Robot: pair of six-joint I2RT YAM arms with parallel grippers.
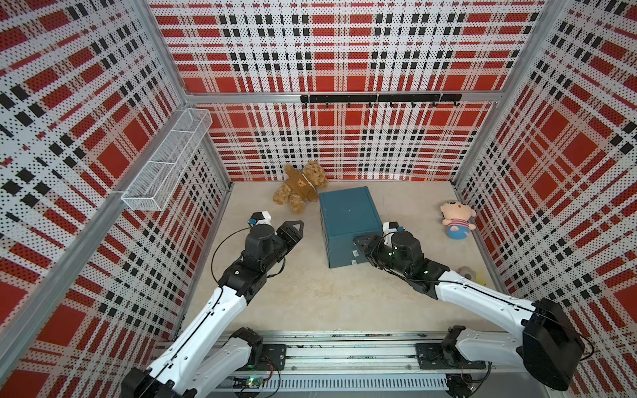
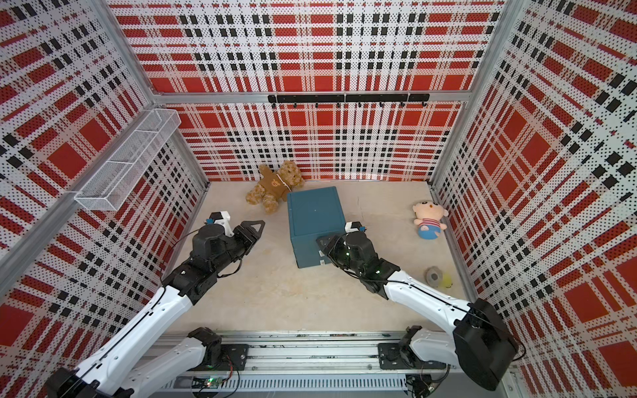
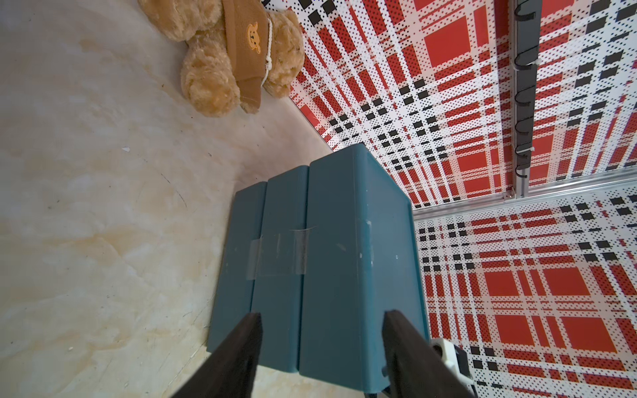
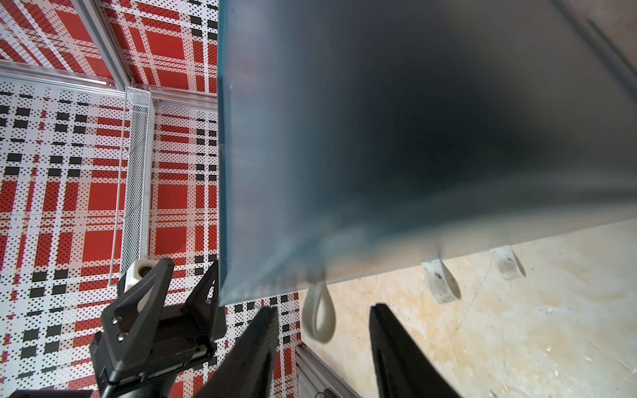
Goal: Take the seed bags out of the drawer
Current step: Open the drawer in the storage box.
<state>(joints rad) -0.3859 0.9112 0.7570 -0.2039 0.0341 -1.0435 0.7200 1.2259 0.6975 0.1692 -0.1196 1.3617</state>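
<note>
Right gripper [image 4: 324, 307] around white tape loop [image 4: 310, 318] on teal three-tier drawer unit [image 1: 348, 220]

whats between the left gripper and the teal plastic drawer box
Only bare beige tabletop lies between the left gripper and the teal plastic drawer box; nothing stands in that gap, in both top views.

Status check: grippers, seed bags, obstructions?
Left gripper open, empty, beside drawer unit. Right gripper open, jaws straddling tape loop on its front. Drawers shut, seed bags unseen. Teddy bear behind unit, not blocking.
</note>
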